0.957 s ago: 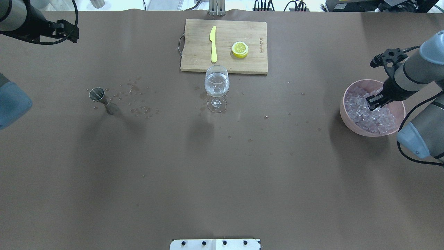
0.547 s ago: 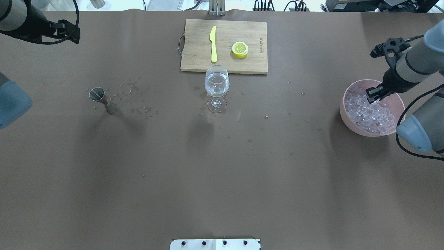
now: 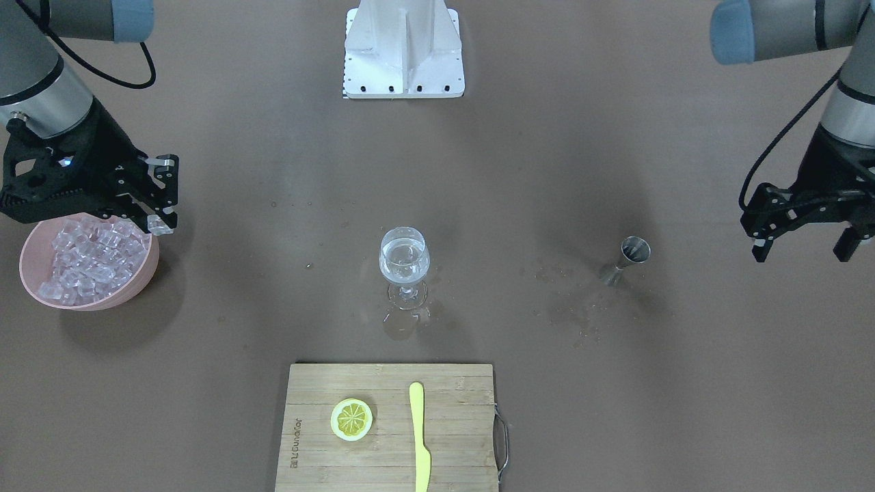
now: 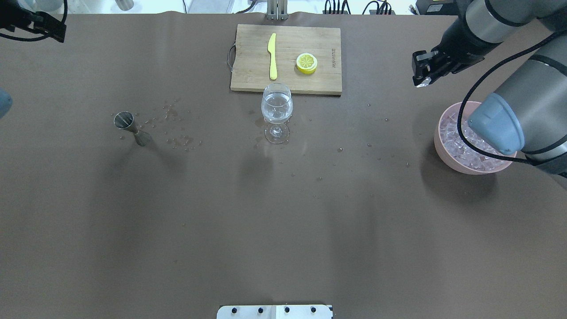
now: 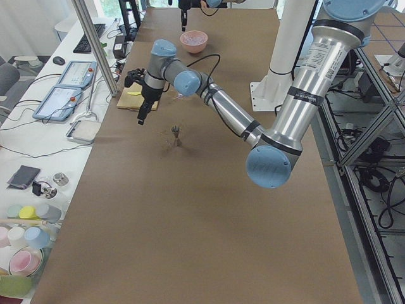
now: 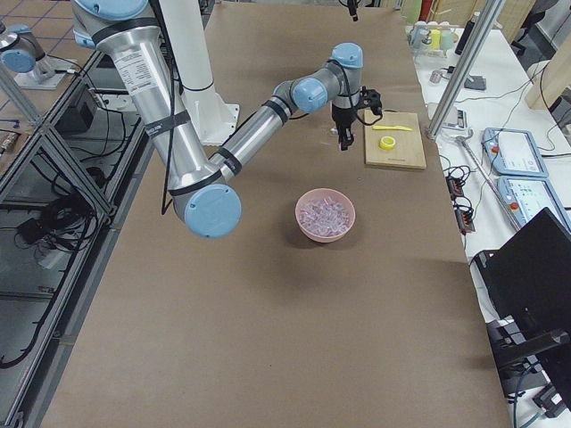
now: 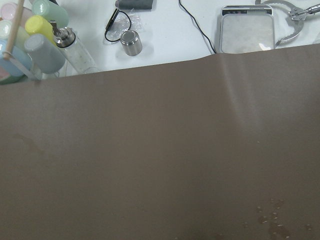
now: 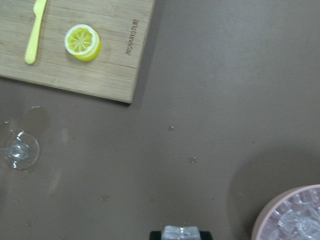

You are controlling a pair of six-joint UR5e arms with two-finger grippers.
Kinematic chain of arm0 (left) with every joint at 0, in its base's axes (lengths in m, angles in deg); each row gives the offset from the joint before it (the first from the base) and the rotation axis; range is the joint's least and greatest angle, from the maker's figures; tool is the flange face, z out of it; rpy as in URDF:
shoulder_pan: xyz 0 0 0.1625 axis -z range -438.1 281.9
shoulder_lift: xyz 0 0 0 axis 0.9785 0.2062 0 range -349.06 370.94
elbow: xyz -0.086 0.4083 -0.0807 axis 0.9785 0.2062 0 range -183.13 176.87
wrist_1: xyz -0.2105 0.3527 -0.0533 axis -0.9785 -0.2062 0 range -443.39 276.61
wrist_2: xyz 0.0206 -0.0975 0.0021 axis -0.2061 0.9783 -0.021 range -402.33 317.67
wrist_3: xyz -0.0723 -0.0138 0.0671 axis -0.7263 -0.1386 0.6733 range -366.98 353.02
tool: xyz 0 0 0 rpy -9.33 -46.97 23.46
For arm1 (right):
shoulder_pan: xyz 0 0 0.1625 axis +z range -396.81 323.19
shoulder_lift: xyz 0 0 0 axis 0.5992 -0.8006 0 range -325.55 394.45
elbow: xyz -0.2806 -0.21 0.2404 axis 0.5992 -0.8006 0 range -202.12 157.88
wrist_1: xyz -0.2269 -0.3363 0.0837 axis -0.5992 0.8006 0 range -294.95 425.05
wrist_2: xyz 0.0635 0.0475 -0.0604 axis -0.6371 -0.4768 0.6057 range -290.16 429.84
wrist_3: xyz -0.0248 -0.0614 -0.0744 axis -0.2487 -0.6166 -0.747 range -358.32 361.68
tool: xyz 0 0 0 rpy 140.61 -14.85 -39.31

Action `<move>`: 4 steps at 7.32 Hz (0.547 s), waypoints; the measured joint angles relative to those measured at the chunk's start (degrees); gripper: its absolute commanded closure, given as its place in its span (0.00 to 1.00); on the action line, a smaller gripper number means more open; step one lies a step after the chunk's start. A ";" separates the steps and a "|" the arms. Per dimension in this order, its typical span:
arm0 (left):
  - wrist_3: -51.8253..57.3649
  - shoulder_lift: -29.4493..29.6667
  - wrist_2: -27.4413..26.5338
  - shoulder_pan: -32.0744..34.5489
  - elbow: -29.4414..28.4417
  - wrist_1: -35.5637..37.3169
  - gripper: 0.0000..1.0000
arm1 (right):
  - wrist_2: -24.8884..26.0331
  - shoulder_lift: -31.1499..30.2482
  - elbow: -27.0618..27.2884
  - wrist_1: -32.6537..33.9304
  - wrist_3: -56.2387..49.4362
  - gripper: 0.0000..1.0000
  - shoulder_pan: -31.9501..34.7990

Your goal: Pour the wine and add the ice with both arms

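Ice cube (image 8: 181,232) pinched between right gripper (image 3: 161,215) fingertips; bowl (image 3: 140,283) near them, wine (image 4: 277,108) in glass (image 3: 403,234) well apart.
Risks, my read: cube is slick and held only at the tips, so it could slip on the carry. A high drop may splash wine, miss the rim or tip the stemmed glass. Left gripper (image 3: 801,247) spread wide, empty, jigger (image 3: 634,250) near its fingers. Count: one held cube, one ice heap (image 3: 85,260) (uncountable), one bowl, glass, jigger, board (image 3: 458,410), knife (image 3: 418,437), lemon slice (image 3: 352,419).
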State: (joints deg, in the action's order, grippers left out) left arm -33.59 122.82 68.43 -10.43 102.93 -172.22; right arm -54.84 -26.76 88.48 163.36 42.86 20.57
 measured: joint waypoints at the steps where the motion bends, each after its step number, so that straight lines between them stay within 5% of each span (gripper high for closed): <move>1: 6.64 -0.11 0.70 1.45 -2.46 1.20 0.02 | 0.07 1.10 -1.49 -5.48 6.27 1.00 -1.60; 4: 17.84 -0.12 1.26 5.01 -9.00 4.05 0.02 | 1.11 8.17 -11.29 -22.57 25.38 1.00 -5.82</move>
State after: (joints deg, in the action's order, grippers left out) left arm -15.76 122.71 69.69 -5.42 93.93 -168.17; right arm -53.73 -18.60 77.18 140.79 68.24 14.75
